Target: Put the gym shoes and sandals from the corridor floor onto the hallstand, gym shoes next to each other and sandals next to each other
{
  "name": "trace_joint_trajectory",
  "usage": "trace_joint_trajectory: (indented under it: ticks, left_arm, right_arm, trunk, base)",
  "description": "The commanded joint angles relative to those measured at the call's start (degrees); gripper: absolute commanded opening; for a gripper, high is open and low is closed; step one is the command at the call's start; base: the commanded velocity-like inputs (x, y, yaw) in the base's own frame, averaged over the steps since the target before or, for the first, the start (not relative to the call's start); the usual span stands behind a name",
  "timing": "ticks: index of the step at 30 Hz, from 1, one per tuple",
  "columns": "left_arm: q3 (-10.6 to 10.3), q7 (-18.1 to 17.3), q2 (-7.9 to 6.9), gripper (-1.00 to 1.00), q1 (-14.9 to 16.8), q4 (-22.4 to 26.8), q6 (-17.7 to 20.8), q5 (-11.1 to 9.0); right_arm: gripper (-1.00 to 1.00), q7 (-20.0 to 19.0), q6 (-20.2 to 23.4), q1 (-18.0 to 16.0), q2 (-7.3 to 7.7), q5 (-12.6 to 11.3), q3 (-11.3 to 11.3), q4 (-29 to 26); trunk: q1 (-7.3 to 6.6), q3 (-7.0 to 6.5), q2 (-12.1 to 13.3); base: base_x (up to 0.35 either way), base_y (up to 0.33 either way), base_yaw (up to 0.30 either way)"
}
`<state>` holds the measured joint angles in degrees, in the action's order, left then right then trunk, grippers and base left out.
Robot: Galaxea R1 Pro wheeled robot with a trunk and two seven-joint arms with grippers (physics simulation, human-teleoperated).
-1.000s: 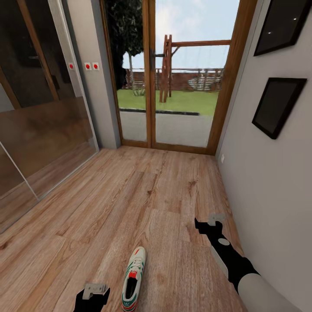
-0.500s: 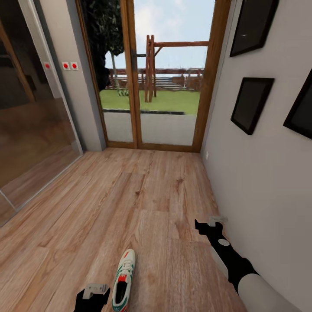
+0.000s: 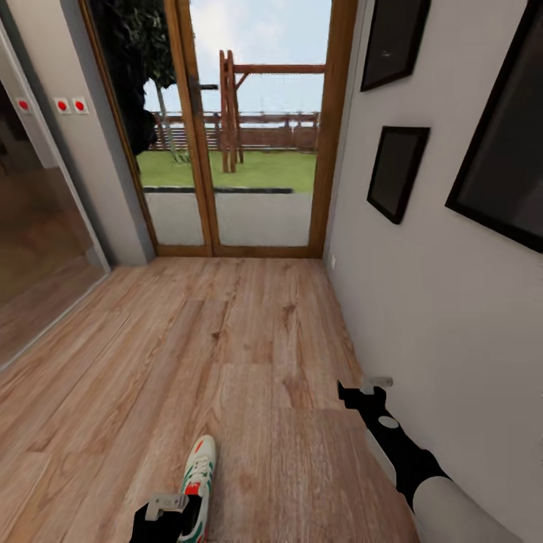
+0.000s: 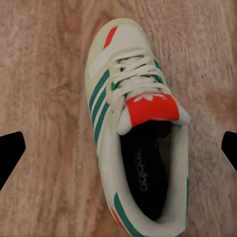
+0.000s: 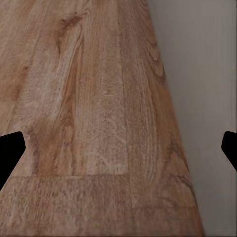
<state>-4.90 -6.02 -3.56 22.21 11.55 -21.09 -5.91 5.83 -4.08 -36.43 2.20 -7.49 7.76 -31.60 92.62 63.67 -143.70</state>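
Note:
One gym shoe [image 3: 198, 477], white with green stripes and a red-orange tongue patch, lies on the corridor floor [image 3: 226, 354] near the bottom of the head view, toe pointing away from me. My left gripper [image 3: 170, 507] hangs just above its heel end and hides part of it. In the left wrist view the gym shoe [image 4: 140, 98] lies between the wide-apart fingers of the open left gripper [image 4: 121, 150], which touch nothing. My right gripper [image 3: 366, 386] hovers open over bare planks beside the right wall; its right wrist view [image 5: 119, 150] looks along floor and wall. The sandals and the hallstand are out of view.
A grey wall [image 3: 452, 317] with dark picture frames [image 3: 396, 172] runs close along the right. A wood-framed glass door [image 3: 249, 151] to a garden closes the far end. A glass partition [image 3: 38, 249] lines the left. Open plank floor stretches ahead.
The whole view has swung to the right, so the door, wall and shoe slid left in the picture. The shoe now sits lower, partly under the left gripper. Both arms hold their pose.

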Motion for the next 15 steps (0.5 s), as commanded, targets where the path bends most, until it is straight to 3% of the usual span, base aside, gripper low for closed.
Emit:
trace_joint_trajectory:
  ticks: [1, 8, 13, 14, 15]
  left_arm:
    - [-0.5, -0.1, -0.05, 1.0, 0.0, 0.0, -0.2, -0.6]
    - [-0.5, -0.1, 0.07, 1.0, 0.0, 0.0, 0.0, -0.6]
    - [-0.7, -0.2, 1.37, 1.0, 0.1, 0.5, 0.4, -0.5]
    - [-0.9, -0.2, 2.01, 1.0, 0.4, 0.7, 0.6, -0.5]
    - [-0.9, -0.2, 2.06, 1.0, 0.5, 0.7, 0.6, -0.5]
  right_arm:
    - [1.0, 0.4, -0.2, 0.0, 0.04, -0.6, 0.5, 0.0]
    - [1.0, -0.2, -0.2, 0.0, -0.09, -0.6, 0.7, 0.0]
    - [1.0, -2.8, -0.2, 0.0, -0.55, 0.0, 3.9, -0.2]
    - [1.0, -3.5, 0.0, -0.1, -2.61, 0.1, 5.9, -0.7]
    - [1.0, -3.6, 0.0, -0.1, -3.18, 0.2, 6.1, -0.9]
  trunk:
    - [0.01, 0.27, 0.0]
    - [0.19, 1.83, -0.1]
    - [0.32, 2.93, -0.2]
    - [0.35, 3.15, -0.2]
    - [0.37, 3.38, -0.2]
  base:
    - [0.0, 0.0, -0.147]
    - [0.0, 0.0, -0.084]
    - [0.0, 0.0, -0.014]
    - [0.0, 0.0, -0.003]
    - [0.0, 0.0, -0.002]
